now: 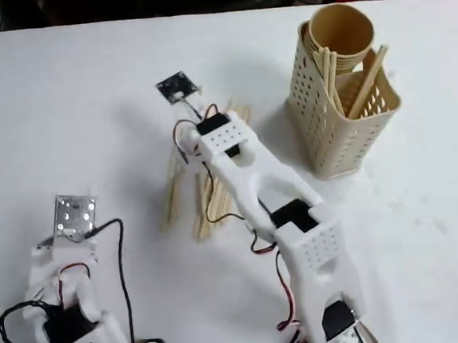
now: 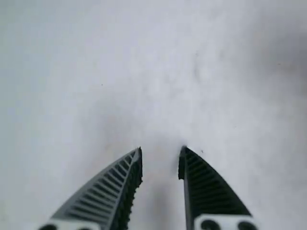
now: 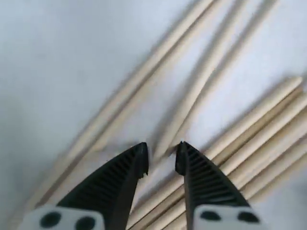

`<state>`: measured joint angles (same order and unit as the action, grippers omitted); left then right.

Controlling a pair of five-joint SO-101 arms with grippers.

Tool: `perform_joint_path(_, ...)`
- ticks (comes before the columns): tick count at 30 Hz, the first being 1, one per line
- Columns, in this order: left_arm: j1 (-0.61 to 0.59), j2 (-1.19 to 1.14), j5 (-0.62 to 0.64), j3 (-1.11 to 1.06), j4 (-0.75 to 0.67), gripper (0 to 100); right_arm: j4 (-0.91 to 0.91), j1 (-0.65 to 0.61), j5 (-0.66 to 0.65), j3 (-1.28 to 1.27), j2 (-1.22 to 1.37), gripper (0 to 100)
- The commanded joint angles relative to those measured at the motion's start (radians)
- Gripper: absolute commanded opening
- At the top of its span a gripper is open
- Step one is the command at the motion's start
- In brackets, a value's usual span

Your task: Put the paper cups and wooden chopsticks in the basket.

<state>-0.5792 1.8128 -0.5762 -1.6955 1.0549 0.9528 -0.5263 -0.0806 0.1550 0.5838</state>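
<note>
Your right tool (image 3: 161, 154), jaws slightly parted, hovers over loose pale wooden chopsticks (image 3: 268, 122) on the white desk (image 1: 61, 90); your left tool (image 2: 160, 157), narrowly open, holds nothing

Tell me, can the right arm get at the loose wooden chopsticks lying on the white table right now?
Probably yes. The right gripper hangs open directly over the pale wooden chopsticks on the white table, with nothing between them.

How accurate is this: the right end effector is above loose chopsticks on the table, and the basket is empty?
Not empty: the high view shows the basket holding paper cups and several chopsticks. The rest stands.
</note>
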Motion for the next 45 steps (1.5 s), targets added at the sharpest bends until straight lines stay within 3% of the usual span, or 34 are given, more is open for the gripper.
perform_joint_path(1,-0.007,0.007,-0.006,0.003,0.002,14,0.021,-0.002,0.011,0.012,-0.124,11.6)
perform_joint_path(8,-0.007,0.007,-0.006,0.003,0.002,14,-0.050,-0.116,0.011,0.006,-0.196,11.6)
perform_joint_path(15,-0.007,0.007,-0.006,0.003,0.002,14,-0.189,-0.139,0.003,0.046,-0.021,11.6)
perform_joint_path(21,-0.007,0.007,-0.006,0.003,0.003,14,-0.191,-0.133,0.006,0.166,0.142,11.3)
perform_joint_path(36,-0.007,0.007,-0.006,0.003,0.003,14,0.127,0.036,0.011,0.206,0.097,11.2)
perform_joint_path(45,-0.007,0.007,-0.006,0.003,0.003,14,0.206,0.038,0.011,0.204,-0.048,11.2)
